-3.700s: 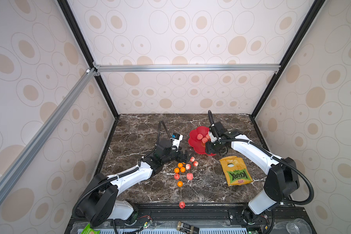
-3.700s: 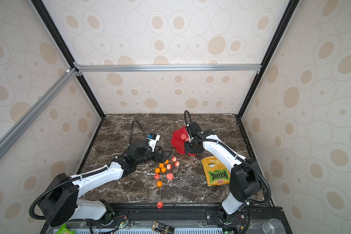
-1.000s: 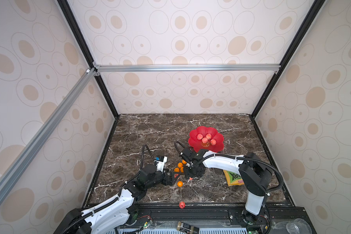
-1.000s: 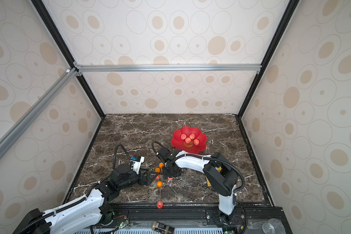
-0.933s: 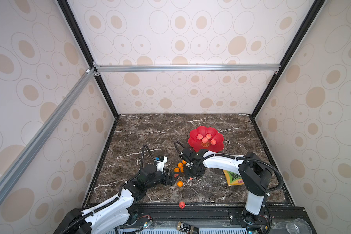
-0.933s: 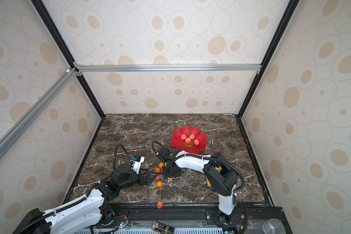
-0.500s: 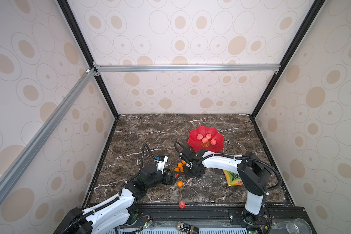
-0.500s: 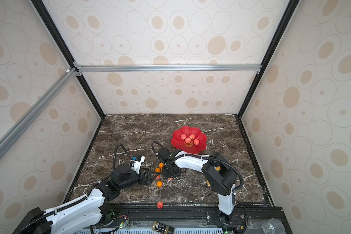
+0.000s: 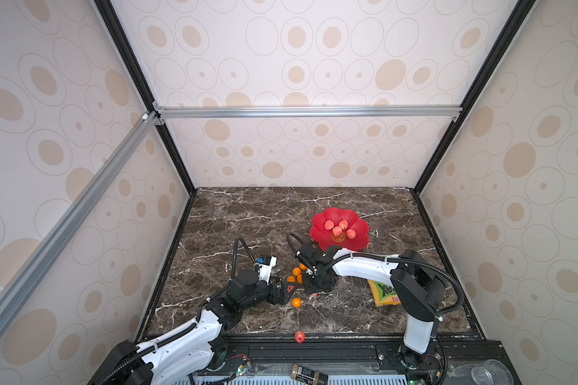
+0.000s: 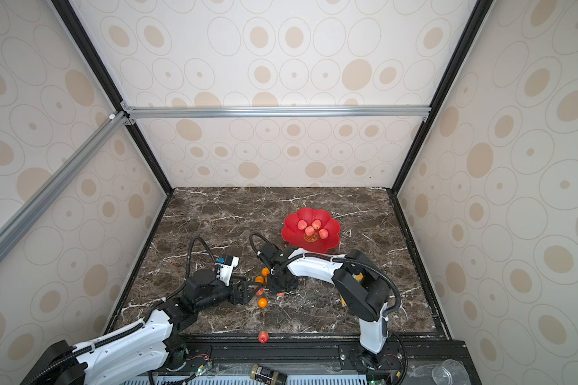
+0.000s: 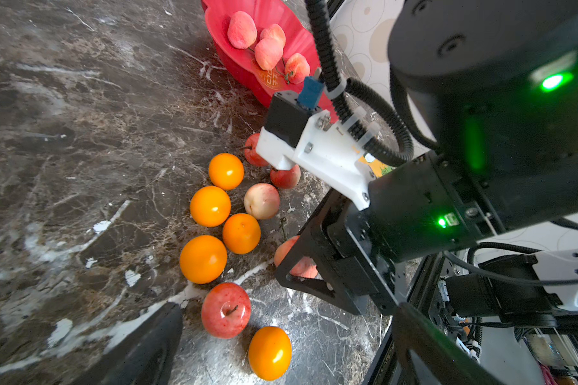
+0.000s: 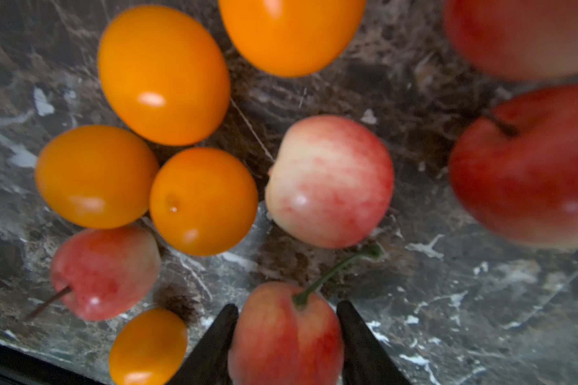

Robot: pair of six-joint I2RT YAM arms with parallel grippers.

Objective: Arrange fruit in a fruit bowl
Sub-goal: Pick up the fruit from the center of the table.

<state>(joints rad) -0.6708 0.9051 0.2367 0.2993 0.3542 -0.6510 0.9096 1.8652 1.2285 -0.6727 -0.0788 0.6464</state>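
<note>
**Small glossy fruit, a pinch across the middle**

The pink-red fruit [image 12: 284,336] with the green stalk sits on the desk [image 9: 247,213], well short of the fruit bowl [image 9: 318,233]. It looks light, hard-skinned and shiny, so I'd expect it to slip or roll under an uneven squeeze. The widest part is the place to take it, not the thin stalk.

The right arm's fingers [image 12: 361,336] stand on either side of it, close against its flanks. I can't tell whether they are pinching it yet. The left arm's fingers [image 11: 144,346] are spread wide and hold nothing, low over the loose oranges [image 11: 211,206] and red fruit nearby.

Four pink fruits [image 9: 337,230] lie in the bowl, and one stray [image 9: 299,336] rests at the desk's front edge.

In both top views the right wrist covers the fruit it has reached for. The wrist view cuts off that fruit's lower half. The snack bag [image 9: 382,293] is partly hidden under the right arm.
</note>
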